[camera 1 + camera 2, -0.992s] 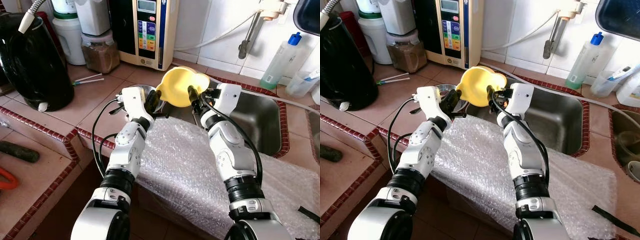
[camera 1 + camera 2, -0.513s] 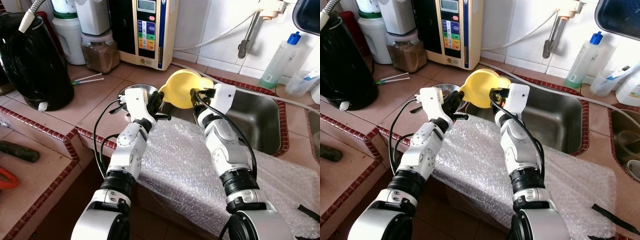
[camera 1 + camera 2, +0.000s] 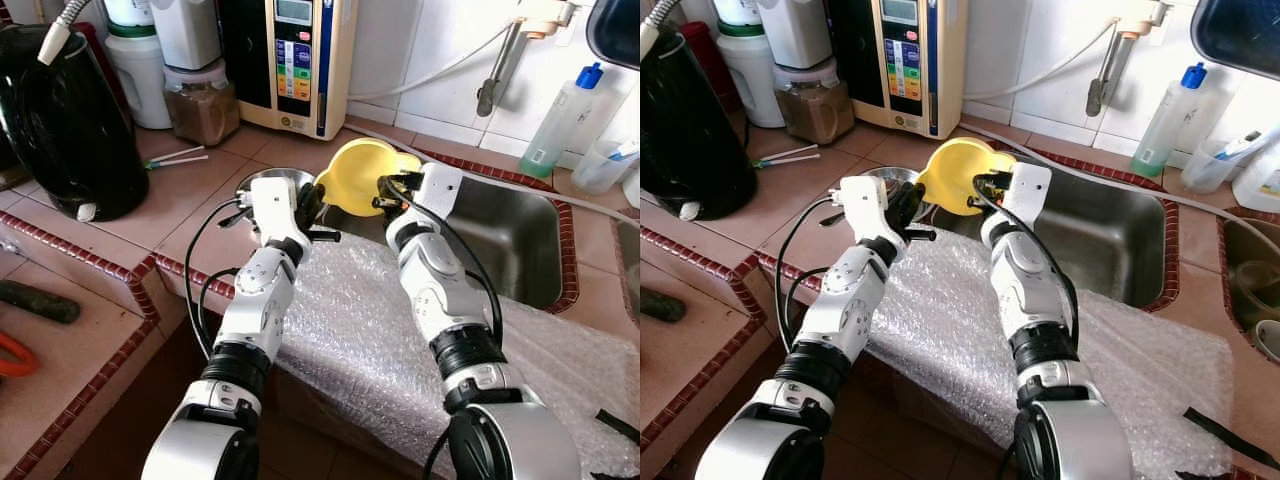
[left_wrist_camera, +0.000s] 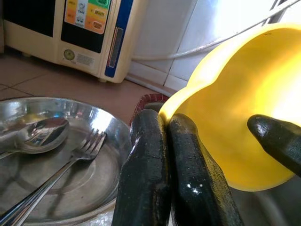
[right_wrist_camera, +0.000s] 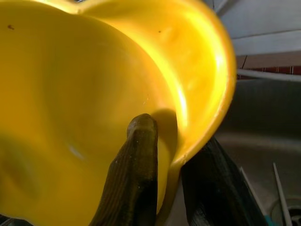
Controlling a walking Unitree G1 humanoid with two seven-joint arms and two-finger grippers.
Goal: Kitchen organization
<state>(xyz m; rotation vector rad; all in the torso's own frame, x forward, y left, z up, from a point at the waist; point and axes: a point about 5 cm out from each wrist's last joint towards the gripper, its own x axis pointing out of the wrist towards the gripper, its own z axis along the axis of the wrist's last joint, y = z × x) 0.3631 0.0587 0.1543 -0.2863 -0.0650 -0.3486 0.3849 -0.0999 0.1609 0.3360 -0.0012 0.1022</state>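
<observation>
1. My right gripper (image 3: 384,195) pinches the rim of the yellow bowl (image 3: 362,176), one finger (image 5: 134,174) inside, the other outside.
2. The bowl hangs tilted over the counter edge, at 9 o'clock of the sink (image 3: 520,240).
3. My left gripper (image 4: 164,155) is pressed together, touching the bowl's rim.
4. A steel dish (image 4: 94,174) with a fork (image 4: 75,157) and spoon (image 4: 40,134) sits at the bowl's 8 o'clock.

Head eyes look down over the surface (image 3: 200,190), while both wrist cameras sit close against the yellow bowl (image 4: 235,117).
</observation>
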